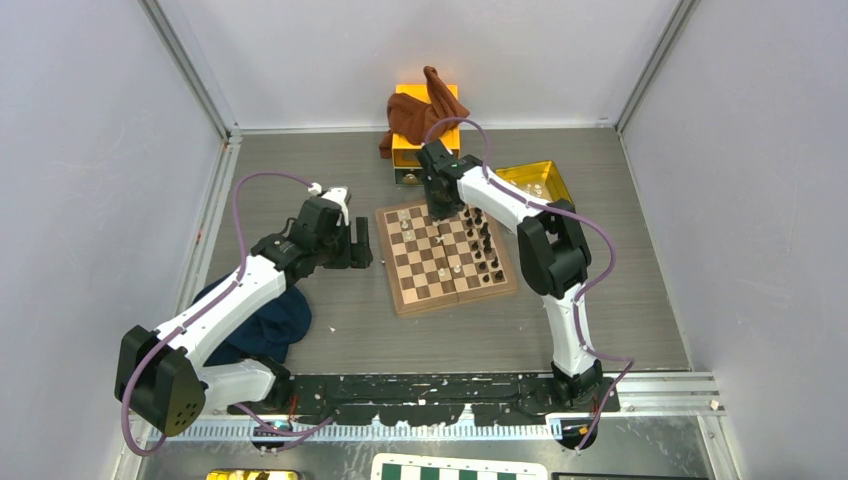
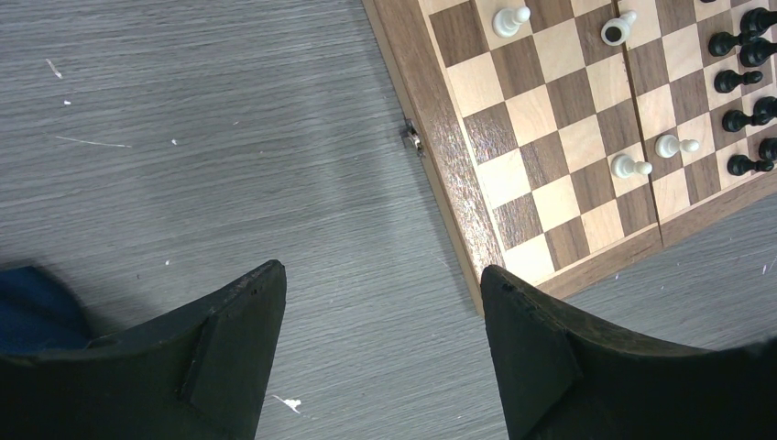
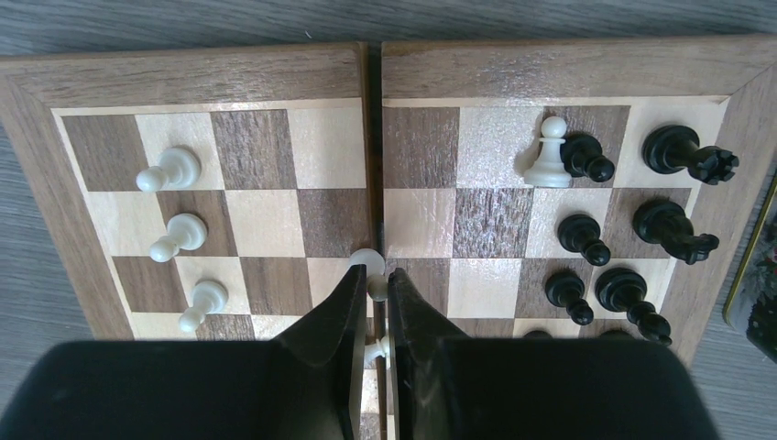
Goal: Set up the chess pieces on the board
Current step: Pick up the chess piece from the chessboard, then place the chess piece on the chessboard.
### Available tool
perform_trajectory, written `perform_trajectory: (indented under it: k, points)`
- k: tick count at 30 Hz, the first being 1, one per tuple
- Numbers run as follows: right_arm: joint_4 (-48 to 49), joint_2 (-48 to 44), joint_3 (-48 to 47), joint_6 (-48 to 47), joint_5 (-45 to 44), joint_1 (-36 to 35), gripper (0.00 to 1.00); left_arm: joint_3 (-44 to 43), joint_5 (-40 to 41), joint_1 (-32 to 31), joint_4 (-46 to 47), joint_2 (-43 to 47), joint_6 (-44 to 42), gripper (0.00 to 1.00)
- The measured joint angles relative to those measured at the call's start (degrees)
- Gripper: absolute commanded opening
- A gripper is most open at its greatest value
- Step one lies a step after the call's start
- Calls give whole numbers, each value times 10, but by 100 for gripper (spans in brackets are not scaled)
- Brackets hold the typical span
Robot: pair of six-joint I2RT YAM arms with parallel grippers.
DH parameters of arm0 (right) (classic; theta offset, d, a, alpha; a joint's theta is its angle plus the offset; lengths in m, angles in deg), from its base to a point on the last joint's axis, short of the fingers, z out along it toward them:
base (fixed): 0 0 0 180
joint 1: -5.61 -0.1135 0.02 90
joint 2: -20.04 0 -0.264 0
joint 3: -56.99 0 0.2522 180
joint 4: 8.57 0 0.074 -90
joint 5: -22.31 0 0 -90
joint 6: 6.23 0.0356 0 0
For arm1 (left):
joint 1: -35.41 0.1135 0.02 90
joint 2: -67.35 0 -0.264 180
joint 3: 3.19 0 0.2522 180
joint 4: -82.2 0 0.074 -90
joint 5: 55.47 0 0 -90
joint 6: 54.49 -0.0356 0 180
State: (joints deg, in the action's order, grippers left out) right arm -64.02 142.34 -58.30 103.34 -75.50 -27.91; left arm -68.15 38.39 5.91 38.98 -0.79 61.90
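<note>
Bright, even light comes from overhead, and shadows fall soft and faint on the grey wood-grain tabletop point(image 2: 229, 137). The square wooden chessboard with dark brown and tan squares point(image 3: 486, 147) carries a pale sheen on its varnish (clearest in the right wrist view). The top view is softer, its small details smeared.

You have open table point(image 1: 360, 320) left of the board point(image 1: 455, 300) and along its near edge, bounded at the far left by the blue cloth point(image 1: 270, 325). The board's middle squares are mostly bare. Its right side is crowded: dark pieces point(image 3: 586, 234) stand tight in two files, with one white pawn point(image 3: 550, 156) just beside them. The orange box point(image 1: 408, 152) and yellow tray point(image 1: 540, 170) hem in the far side.
</note>
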Motion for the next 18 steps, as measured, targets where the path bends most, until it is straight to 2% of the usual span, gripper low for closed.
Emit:
perform_trajectory:
  k: [18]
  points:
    - [-13,-1,-21,-4,0,-38,1,0,0,0,0,0,0,78]
